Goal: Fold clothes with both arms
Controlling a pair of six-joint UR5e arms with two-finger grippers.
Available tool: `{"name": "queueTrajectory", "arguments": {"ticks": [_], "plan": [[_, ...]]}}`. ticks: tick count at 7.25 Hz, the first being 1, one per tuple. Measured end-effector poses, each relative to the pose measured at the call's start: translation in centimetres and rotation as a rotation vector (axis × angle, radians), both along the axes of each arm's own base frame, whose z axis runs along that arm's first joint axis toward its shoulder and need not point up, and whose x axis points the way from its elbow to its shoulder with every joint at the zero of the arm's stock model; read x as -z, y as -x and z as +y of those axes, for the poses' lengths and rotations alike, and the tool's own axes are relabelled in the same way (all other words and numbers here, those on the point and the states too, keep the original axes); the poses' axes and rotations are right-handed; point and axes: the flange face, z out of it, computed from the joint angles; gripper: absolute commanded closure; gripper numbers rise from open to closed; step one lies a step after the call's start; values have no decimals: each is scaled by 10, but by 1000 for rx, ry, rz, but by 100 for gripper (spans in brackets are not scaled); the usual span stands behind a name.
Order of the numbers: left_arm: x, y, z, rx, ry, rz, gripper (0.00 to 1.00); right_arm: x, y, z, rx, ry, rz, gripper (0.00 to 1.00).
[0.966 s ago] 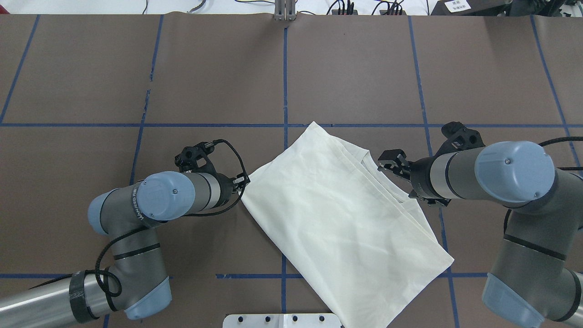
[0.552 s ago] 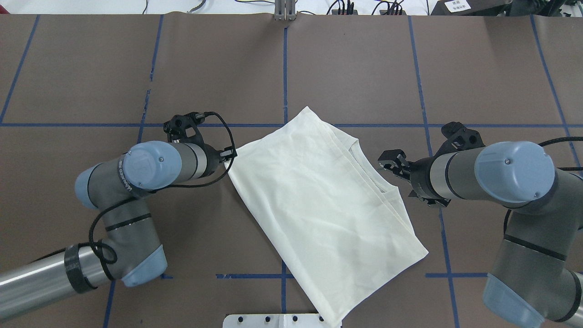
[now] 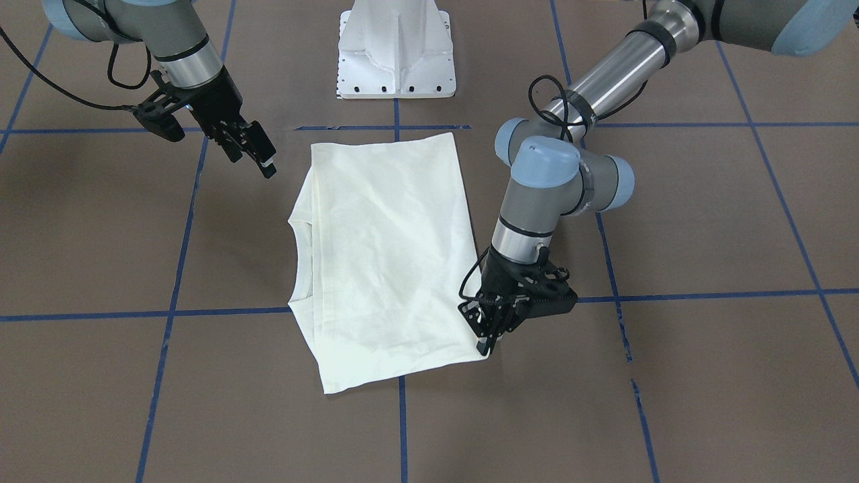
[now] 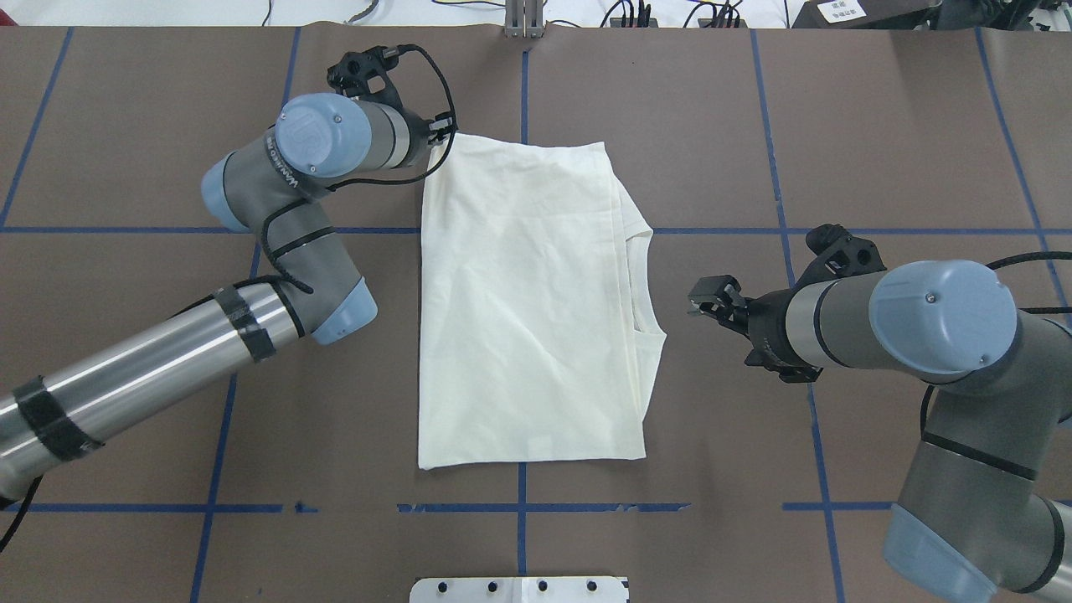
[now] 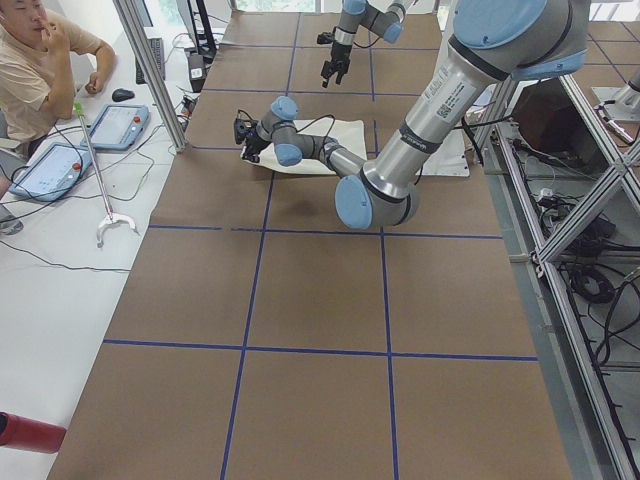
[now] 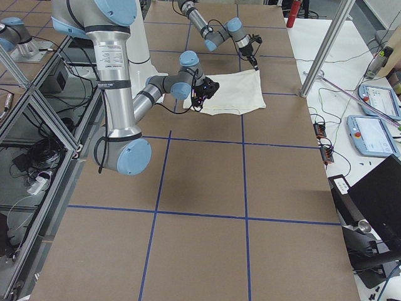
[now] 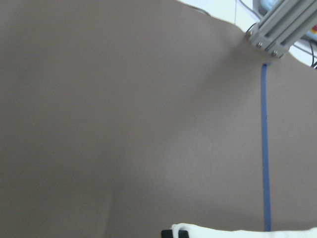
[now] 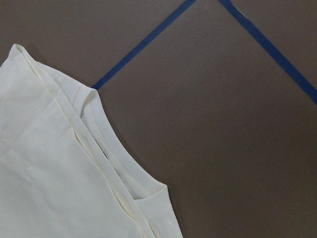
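Note:
The cream T-shirt lies folded in a flat rectangle, plain side up, square to the tape grid. Its ribbed neckline faces my right arm. It also shows in the front view and the right wrist view. My left gripper is shut on the shirt's far left corner, raised a little above the table. The left wrist view shows a strip of cream cloth at its bottom edge. My right gripper is open and empty. It hovers just right of the neckline, apart from the cloth.
The white pedestal base stands at the near edge, in front of the shirt. An aluminium post stands at the far edge. Blue tape lines cross the brown table cover. An operator sits beyond the table's far edge.
My left gripper has pulled the shirt's corner far toward the table's far edge. The shirt swung from a diagonal to square with the grid. The right arm has hardly moved.

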Motion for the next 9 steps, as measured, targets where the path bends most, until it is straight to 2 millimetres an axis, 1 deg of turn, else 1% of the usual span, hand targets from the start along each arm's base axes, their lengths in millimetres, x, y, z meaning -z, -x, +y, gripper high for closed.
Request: {"name": "queueTrajectory", "arguments": {"ticks": [1, 2, 3, 4, 5, 6, 7, 8, 9], "plan": [[-2, 0, -17, 5, -23, -6, 49, 9, 8, 1, 5, -8, -13, 0], [1, 4, -22, 9, -39, -1, 48, 18, 21, 1, 11, -10, -22, 0], [2, 18, -13, 11, -62, 21, 47, 25, 39, -1, 11, 2, -30, 0], [-3, 39, 11, -4, -82, 54, 46, 33, 63, -5, 1, 36, -32, 0], [-6, 58, 35, -41, -87, 92, 46, 36, 91, -4, -10, 67, -17, 1], [-6, 67, 50, -73, -81, 120, 46, 33, 114, 6, -16, 75, 5, 9], [-6, 70, 56, -86, -75, 134, 45, 29, 132, 18, -19, 80, 21, 19], [-6, 71, 58, -91, -72, 139, 45, 25, 143, 28, -16, 85, 33, 19], [-5, 71, 59, -93, -70, 142, 45, 19, 153, 36, -13, 87, 48, 25]]}}
